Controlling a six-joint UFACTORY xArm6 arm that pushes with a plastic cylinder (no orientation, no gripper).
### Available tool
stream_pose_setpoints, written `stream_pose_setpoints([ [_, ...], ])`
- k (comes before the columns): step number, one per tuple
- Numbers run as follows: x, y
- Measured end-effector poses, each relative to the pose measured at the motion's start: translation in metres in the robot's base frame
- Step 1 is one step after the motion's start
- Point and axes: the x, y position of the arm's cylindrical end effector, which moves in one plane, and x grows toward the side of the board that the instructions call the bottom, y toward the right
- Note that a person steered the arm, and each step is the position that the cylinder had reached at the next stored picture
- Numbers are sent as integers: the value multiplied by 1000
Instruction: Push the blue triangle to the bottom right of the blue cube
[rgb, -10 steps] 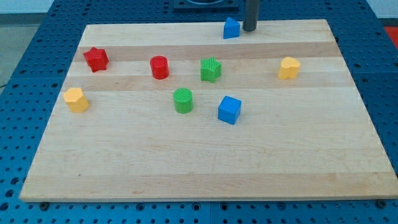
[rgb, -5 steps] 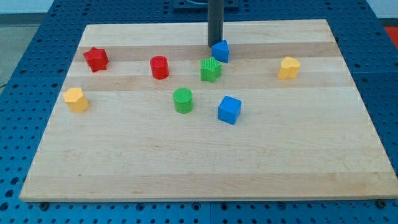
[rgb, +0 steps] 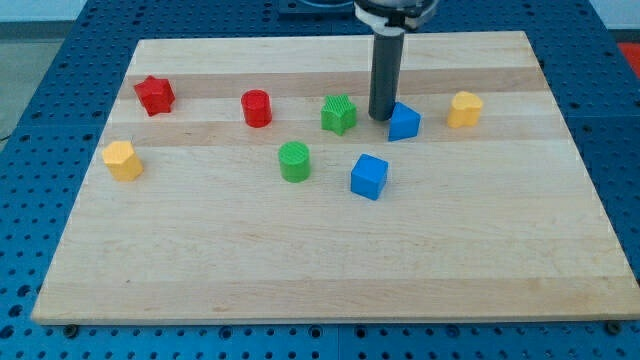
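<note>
The blue triangle lies on the wooden board, right of the middle and in the upper half. The blue cube sits below it and a little to the left. My tip rests on the board touching the triangle's upper left side, between it and the green star. The rod rises straight up out of the view's top.
A red star and a red cylinder lie at the upper left. A yellow block sits at the left, another yellow block right of the triangle. A green cylinder lies left of the cube.
The blue triangle has been pushed from the board's top edge down and to the right. My tip has followed it, moving down and right past the green star.
</note>
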Motion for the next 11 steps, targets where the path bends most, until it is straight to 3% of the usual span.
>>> stream_pose_setpoints([
  [1,9,18],
  [3,76,20],
  [5,23,25],
  [7,74,57],
  [9,127,-6],
  [11,89,18],
])
